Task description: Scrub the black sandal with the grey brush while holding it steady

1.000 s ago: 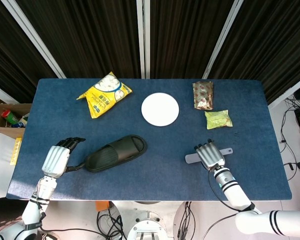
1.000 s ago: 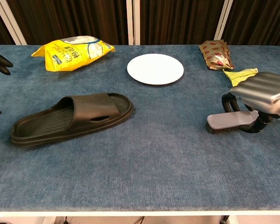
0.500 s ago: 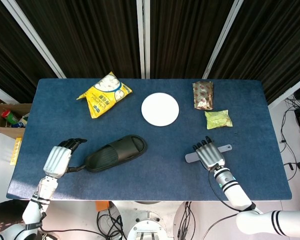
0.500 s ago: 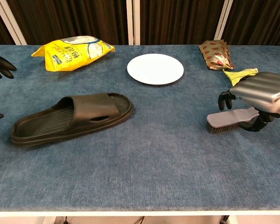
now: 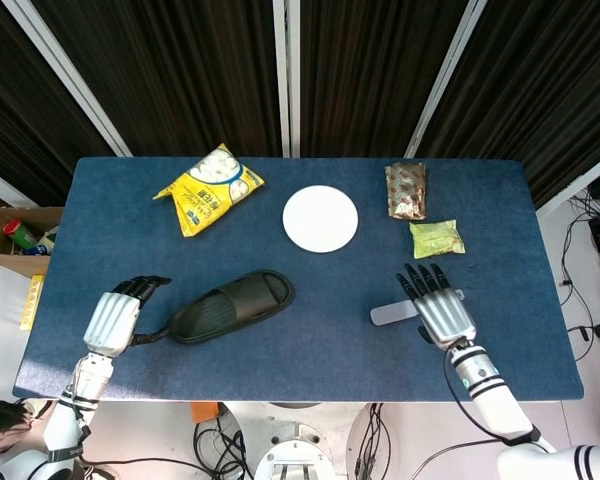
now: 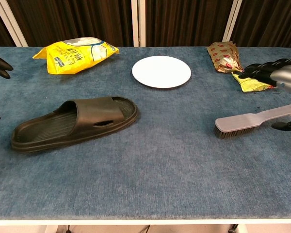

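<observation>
Sandal [image 5: 232, 306] lies unscrubbed, near side of the white plate [image 5: 321, 218]. My right hand [image 5: 439, 306] hovers spread over the ungrasped brush [image 6: 252, 121]; left hand [image 5: 115, 314], fingers loosely apart, waits beside the heel.

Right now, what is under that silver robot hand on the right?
The handle of the flat grey brush lies under the right hand; its bristled head pokes out. From above, the hand covers the handle's middle.

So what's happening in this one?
A two-handed robot is set up to scrub a black sandal with a grey brush. Neither is held yet. The brush lies on the blue table under the open right hand. The left hand sits open just beside the sandal's heel.
</observation>
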Robot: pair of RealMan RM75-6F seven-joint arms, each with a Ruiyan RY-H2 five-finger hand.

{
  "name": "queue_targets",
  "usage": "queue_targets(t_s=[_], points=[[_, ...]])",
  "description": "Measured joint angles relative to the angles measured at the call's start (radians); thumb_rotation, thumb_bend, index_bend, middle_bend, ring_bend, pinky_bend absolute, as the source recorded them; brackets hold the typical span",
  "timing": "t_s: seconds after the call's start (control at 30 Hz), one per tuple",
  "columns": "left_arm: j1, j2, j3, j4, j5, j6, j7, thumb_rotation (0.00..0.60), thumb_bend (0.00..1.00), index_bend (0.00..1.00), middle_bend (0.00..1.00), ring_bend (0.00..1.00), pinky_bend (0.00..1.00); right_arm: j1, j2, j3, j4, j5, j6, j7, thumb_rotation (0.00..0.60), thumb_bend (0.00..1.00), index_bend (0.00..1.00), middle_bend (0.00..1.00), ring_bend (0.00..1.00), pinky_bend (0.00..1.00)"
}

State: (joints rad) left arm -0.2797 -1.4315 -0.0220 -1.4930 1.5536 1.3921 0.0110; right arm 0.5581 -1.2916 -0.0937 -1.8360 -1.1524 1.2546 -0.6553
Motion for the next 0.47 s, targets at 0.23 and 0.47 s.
queue_targets(t_s=[0.23, 0.47], points=[[0.027, -0.001, -0.006, 0.011, -0.023, 0.032, 0.096, 0.542, 0.14, 0.23, 0.27, 0.25, 0.34, -0.206, 0.028, -0.034, 0.096, -0.15, 0.24, 0.411, 0.6, 0.18, 0.0, 0.0, 0.0, 0.0], [0.096, 0.018, -0.002, 0.014, -0.062, 0.096, 0.158, 0.421, 0.14, 0.21, 0.25, 0.22, 0.32, -0.436, 0.018, -0.039, 0.331, -0.18, 0.384, 0.692, 0.6, 0.18, 0.0, 0.0, 0.0, 0.0]])
